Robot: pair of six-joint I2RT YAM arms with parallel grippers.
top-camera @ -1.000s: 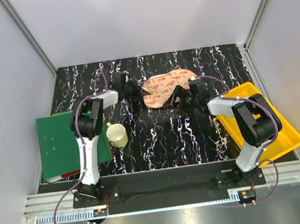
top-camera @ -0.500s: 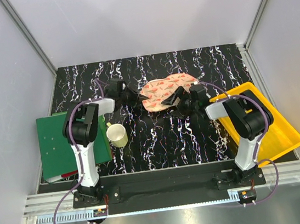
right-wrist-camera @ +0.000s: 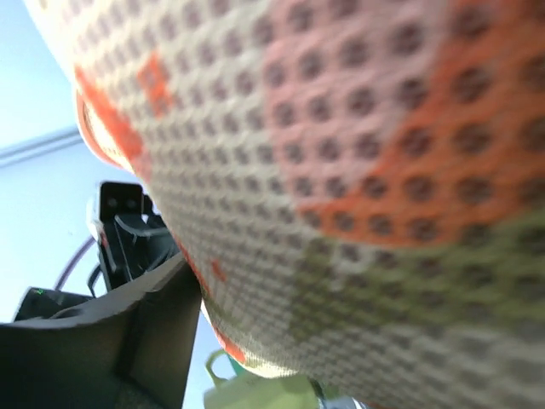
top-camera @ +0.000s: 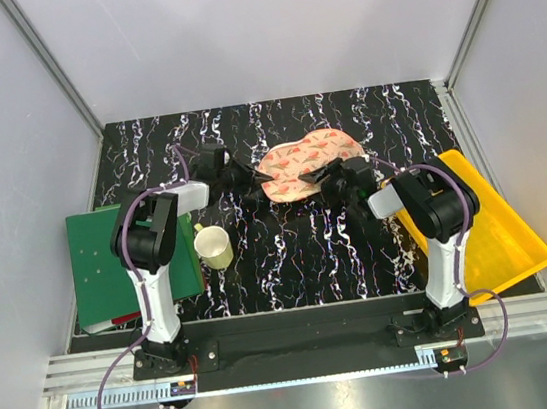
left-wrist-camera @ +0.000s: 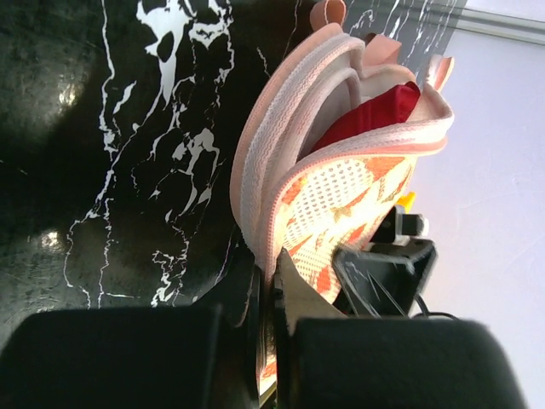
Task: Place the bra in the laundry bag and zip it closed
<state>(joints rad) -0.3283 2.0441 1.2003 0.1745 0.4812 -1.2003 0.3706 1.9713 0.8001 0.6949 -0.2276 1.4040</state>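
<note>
The bag (top-camera: 306,163) lies partly unzipped, and the red bra (left-wrist-camera: 368,115) is tucked inside it, showing through the gap. The left gripper (left-wrist-camera: 266,288) is clamped on the bag's left rim. The right gripper (top-camera: 319,172) touches the bag's near edge, but I cannot tell whether it grips.

Marbled table (top-camera: 291,263), green folder (top-camera: 110,266), mug (top-camera: 213,246), yellow tray (top-camera: 510,256), possibly laundry bag (top-camera: 308,157)

I see a robotics lab test cell: plain white panels (top-camera: 260,25) in aluminium framing (top-camera: 52,67) enclose a black marbled desk (top-camera: 290,253); a left arm (top-camera: 156,270) and right arm (top-camera: 448,277) are bolted to its front rail (top-camera: 301,340).
</note>
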